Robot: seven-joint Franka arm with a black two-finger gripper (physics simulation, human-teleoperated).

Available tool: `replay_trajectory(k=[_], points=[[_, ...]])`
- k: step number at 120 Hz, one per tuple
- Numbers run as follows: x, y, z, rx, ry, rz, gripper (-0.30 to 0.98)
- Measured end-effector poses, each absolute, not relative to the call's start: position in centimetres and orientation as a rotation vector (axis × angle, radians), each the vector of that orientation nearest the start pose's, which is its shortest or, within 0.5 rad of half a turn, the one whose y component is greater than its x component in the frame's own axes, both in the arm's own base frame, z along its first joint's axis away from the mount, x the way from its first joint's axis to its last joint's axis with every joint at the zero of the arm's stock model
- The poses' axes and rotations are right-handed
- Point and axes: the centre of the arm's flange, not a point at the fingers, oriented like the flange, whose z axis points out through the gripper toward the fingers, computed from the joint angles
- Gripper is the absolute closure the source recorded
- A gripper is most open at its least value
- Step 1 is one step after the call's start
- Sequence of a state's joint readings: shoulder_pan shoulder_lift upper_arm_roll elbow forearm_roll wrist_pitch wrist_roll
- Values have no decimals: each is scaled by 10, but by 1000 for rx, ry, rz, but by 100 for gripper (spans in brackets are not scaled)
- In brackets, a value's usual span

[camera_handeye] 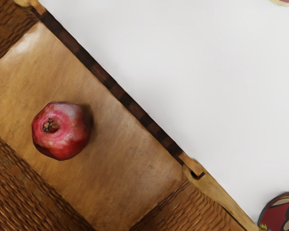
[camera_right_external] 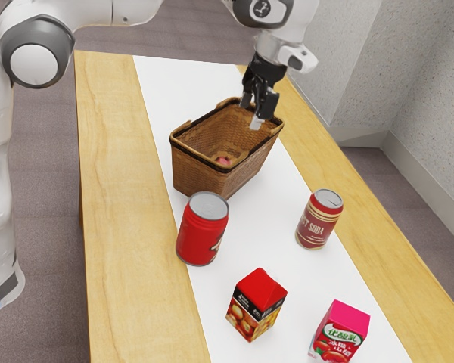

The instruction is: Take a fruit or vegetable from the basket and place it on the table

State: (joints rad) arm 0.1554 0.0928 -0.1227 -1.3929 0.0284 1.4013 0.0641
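The pomegranate (camera_handeye: 61, 130) is seated on the floor (camera_handeye: 113, 166) of the wicker basket (camera_right_external: 196, 175), with bare floor visible around it and its crown turned upward. The black two-finger gripper (camera_right_external: 252, 113) is held above the fruit's level, at the basket's far part toward the exterior view's right; its two fingers are spread apart, and nothing is clasped between them. From the gripper, the pomegranate is therefore found lower down, offset toward the exterior view's left and foreground. The approach is judged to be governed by this oblique offset: a sideways shift of the hand toward the fruit is called for first, followed by a vertical descent inside the dark-banded rim (camera_handeye: 106, 79). If the descent is begun without that shift, the rim or a wall may be struck. No marked long axis is presented by the rounded fruit, so the closing direction is probably better chosen by the room between the walls; a grip about the widest part is favoured, since rolling may be caused by contact placed too high. For the later release, the white runner (camera_right_external: 268, 204) is offered beside the basket, short of the soda can (camera_right_external: 318, 220).
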Motion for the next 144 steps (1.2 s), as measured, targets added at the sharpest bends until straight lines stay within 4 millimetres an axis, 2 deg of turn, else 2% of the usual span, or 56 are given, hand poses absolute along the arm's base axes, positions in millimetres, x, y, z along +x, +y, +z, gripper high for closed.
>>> replay_trajectory(k=[25,42,52,66,87,114,130,144], points=[[575,27,650,-3121,67,-13,0],[586,28,647,-3122,128,-48,0],[604,27,647,-3119,254,-85,0],[619,14,647,-3092,515,-118,0],[623,6,648,-3014,850,-132,0],[628,6,646,-2912,1142,-135,0],[641,1,664,-2837,1301,-184,0],[667,20,640,-2803,1369,-98,0]])
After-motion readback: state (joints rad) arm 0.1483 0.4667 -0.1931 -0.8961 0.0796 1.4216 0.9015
